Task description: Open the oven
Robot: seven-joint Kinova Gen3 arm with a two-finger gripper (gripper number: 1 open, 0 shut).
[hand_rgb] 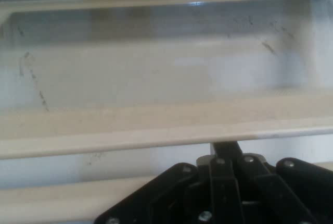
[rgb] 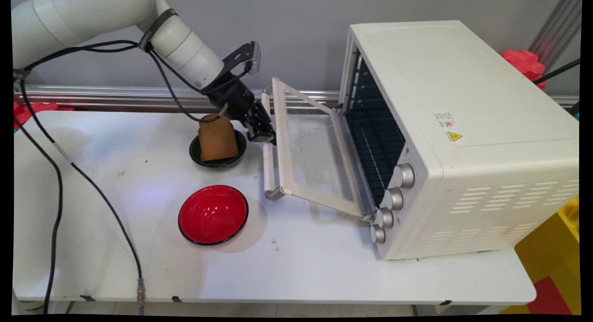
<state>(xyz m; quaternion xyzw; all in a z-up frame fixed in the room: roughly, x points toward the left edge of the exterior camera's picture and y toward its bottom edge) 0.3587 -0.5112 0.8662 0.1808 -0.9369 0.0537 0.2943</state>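
A white toaster oven (rgb: 463, 127) stands on the right of the table, its glass door (rgb: 315, 155) hanging partly open toward the left. My gripper (rgb: 263, 135) is at the door's handle bar (rgb: 267, 160), near the bar's middle, with its fingers shut together and their tips against the bar. In the hand view the door frame's edge runs straight across just above the gripper (hand_rgb: 226, 148), and the door glass (hand_rgb: 156, 67) fills the picture behind it. Just left of the gripper, a brown slice of toast (rgb: 217, 139) leans upright in a dark green bowl (rgb: 204, 159).
An empty red bowl (rgb: 213, 214) sits nearer the table's front, below the green one. Black cables (rgb: 58, 187) hang across the table's left side. Four knobs (rgb: 394, 199) line the oven's front. A yellow block (rgb: 556, 248) stands off the table at right.
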